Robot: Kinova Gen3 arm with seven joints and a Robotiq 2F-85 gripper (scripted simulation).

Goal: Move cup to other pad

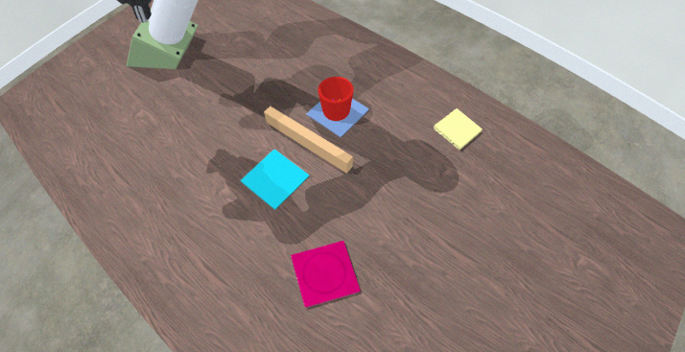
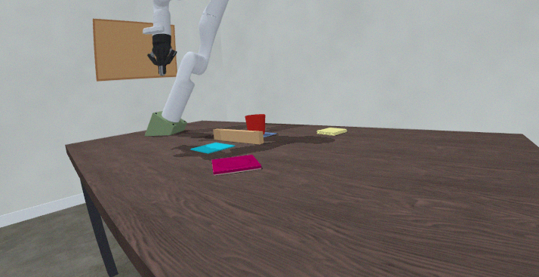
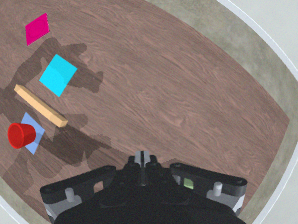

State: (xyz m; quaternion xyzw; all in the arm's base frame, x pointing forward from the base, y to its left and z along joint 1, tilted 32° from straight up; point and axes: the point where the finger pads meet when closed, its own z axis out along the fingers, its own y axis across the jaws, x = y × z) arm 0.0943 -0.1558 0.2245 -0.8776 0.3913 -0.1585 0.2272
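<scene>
A red cup (image 1: 336, 98) (image 2: 255, 122) (image 3: 21, 135) stands upright on a pale blue pad (image 1: 345, 125) (image 2: 270, 134) (image 3: 31, 121); what is inside it is too small to make out. A cyan pad (image 1: 274, 178) (image 2: 212, 148) (image 3: 59, 75) lies on the other side of a tan wooden rail (image 1: 307, 138) (image 2: 238, 136) (image 3: 40, 106). My gripper (image 1: 140, 14) (image 2: 161, 72) (image 3: 142, 159) is shut and empty. It hangs high in the air near the arm's base, far from the cup.
A flat magenta block (image 1: 325, 273) (image 2: 235, 164) (image 3: 37, 28) lies toward the near side of the table beyond the cyan pad. A flat yellow block (image 1: 458, 129) (image 2: 331, 131) lies to the cup's right. The arm's green base (image 1: 160, 48) (image 2: 164, 124) stands at the far corner.
</scene>
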